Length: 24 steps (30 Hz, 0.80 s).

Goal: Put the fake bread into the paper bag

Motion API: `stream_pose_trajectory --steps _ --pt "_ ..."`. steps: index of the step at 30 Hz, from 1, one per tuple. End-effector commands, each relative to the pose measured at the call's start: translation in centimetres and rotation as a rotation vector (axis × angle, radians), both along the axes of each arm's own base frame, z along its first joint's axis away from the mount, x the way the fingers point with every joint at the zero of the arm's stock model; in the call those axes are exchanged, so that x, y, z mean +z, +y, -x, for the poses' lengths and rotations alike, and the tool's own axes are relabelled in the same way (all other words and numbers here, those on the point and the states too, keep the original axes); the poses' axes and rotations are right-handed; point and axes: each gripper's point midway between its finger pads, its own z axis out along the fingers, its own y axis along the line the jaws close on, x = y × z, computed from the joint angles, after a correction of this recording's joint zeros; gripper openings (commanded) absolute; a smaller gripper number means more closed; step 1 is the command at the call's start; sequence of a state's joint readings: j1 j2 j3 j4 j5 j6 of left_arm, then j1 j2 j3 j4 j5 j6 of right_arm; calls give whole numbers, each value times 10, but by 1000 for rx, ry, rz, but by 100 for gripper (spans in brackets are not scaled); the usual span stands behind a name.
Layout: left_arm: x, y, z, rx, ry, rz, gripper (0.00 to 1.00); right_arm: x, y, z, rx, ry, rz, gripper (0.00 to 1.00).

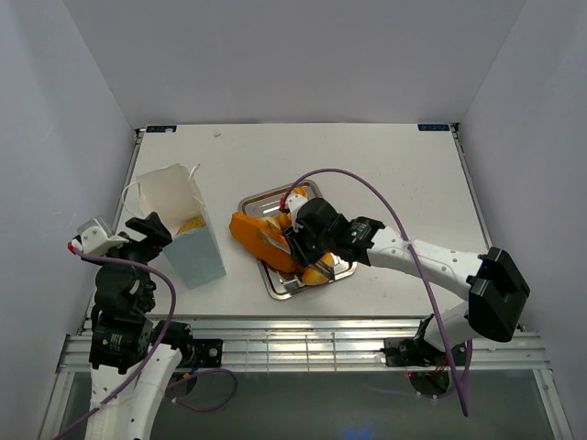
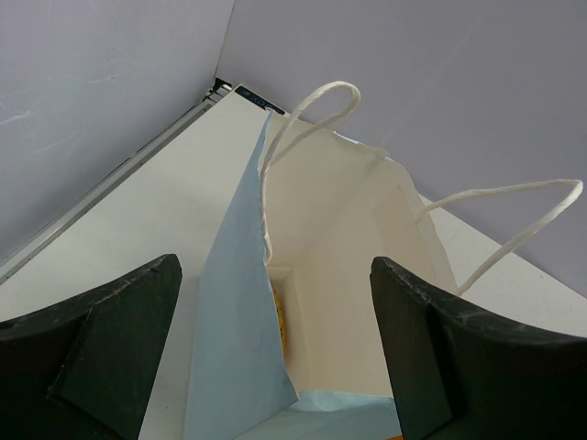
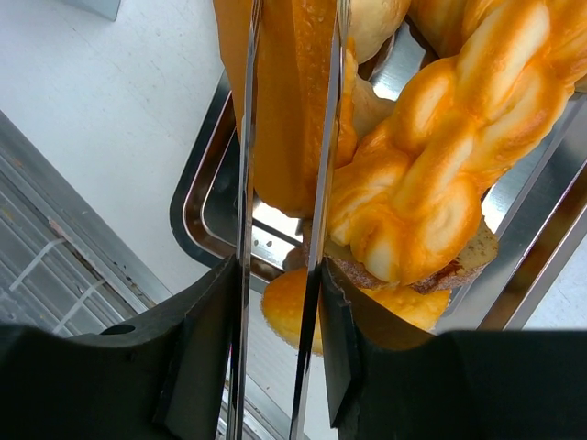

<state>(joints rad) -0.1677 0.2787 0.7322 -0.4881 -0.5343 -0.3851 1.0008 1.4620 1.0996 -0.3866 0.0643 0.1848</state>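
The right gripper (image 1: 298, 240) hung over the silver tray (image 3: 194, 197) with its jaws drawn narrow. Its thin metal blades pinched the sides of the long loaf (image 3: 286, 110), which lay beside the twisted piece (image 3: 449, 137). The left gripper (image 2: 275, 362) stood wide open at the near edge of the upright paper bag (image 1: 197, 257), and a yellow pastry (image 1: 190, 223) showed inside the bag.

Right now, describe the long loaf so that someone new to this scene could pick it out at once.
Find the silver tray in the middle of the white table, right of the paper bag. The long loaf lies along its left side, one end poking out over the rim. It is the smooth, straight, deep-orange piece, unlike the paler braided twist beside it.
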Motion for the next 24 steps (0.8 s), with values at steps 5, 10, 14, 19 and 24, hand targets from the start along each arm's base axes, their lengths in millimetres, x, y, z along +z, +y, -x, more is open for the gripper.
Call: stream_pose_trajectory --steps 5,10,14,19,24 --pt "3 -2 0 -14 -11 -6 95 27 10 4 20 -9 -106 23" --pt "2 -2 0 -11 -10 -7 95 34 9 7 16 -8 -125 11" --pt "3 -1 0 -9 -11 -6 95 33 7 8 12 -5 -125 11" --pt "3 -1 1 -9 -14 -6 95 37 6 9 6 -3 -137 8" --pt "3 -1 1 -9 -12 -7 95 45 3 11 -4 -9 -157 8"
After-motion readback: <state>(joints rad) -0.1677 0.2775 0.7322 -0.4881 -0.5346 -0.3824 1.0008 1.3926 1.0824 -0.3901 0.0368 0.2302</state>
